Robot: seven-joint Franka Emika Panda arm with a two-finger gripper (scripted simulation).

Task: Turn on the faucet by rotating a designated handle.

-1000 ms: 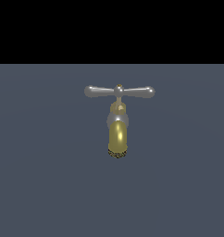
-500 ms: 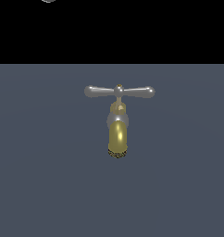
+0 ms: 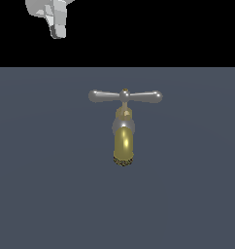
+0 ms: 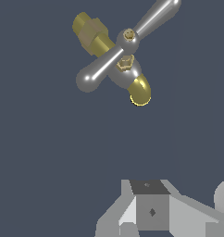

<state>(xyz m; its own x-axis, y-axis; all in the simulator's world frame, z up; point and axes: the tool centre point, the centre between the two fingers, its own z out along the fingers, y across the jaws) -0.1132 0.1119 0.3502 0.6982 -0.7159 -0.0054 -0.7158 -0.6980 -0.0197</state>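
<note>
The faucet (image 3: pixel 123 138) stands near the middle of the flat grey-blue desk (image 3: pixel 41 194), seen from the front in the exterior view. Its brass-gold spout (image 3: pixel 123 143) curves down from the grey collar (image 3: pixel 123 125) and ends in a dark speckled rim. On top of the faucet lies the handle (image 3: pixel 125 96), a slim silver crossbar with rounded ends and a small brass knob at its centre. In the exterior view the bar is level and reaches out to both sides of the spout. In the wrist view the handle (image 4: pixel 127 46) runs diagonally above the spout, and a brass hexagonal fitting (image 4: pixel 90 31) shows behind the faucet.

The gripper (image 3: pixel 57 22) hangs high above the faucet, toward the exterior view's left, well apart from the handle and touching nothing. Only part of the white body is visible in both views. I cannot tell if the fingers are released or clenched.
</note>
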